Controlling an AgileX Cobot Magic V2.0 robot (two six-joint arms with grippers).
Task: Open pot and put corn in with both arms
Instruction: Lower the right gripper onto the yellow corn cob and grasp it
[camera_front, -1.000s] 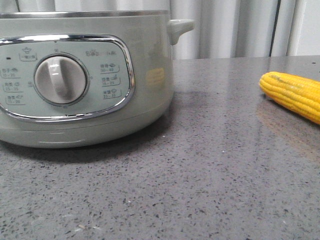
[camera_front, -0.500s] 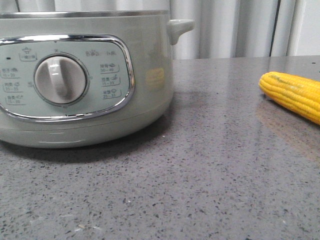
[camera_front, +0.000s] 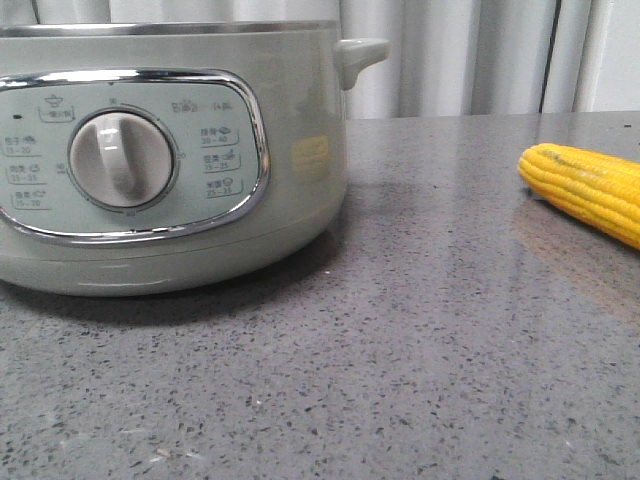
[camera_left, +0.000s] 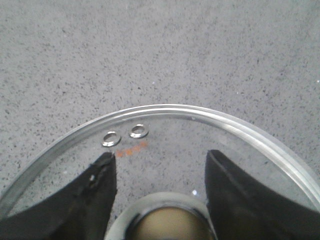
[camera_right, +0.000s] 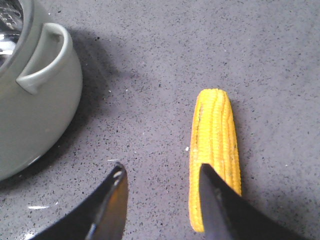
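Observation:
The pale green pot (camera_front: 300, 110) with its dial (camera_front: 122, 160) stands at the left of the grey counter. In the right wrist view the pot (camera_right: 35, 115) has no lid and its steel inside shows. The yellow corn (camera_front: 585, 190) lies on the counter at the right. My left gripper (camera_left: 159, 154) has its jaws against both sides of the knob (camera_left: 170, 225) of the glass lid (camera_left: 165, 107), which is over bare counter. My right gripper (camera_right: 161, 167) is open well above the counter. The corn (camera_right: 212, 130) lies below its right finger, not between the jaws.
The pot's side handle (camera_right: 45, 55) points toward the corn. Grey speckled counter (camera_front: 420, 350) stretches between pot and corn. White curtains (camera_front: 470, 50) hang behind the counter's far edge. Neither gripper shows in the front view.

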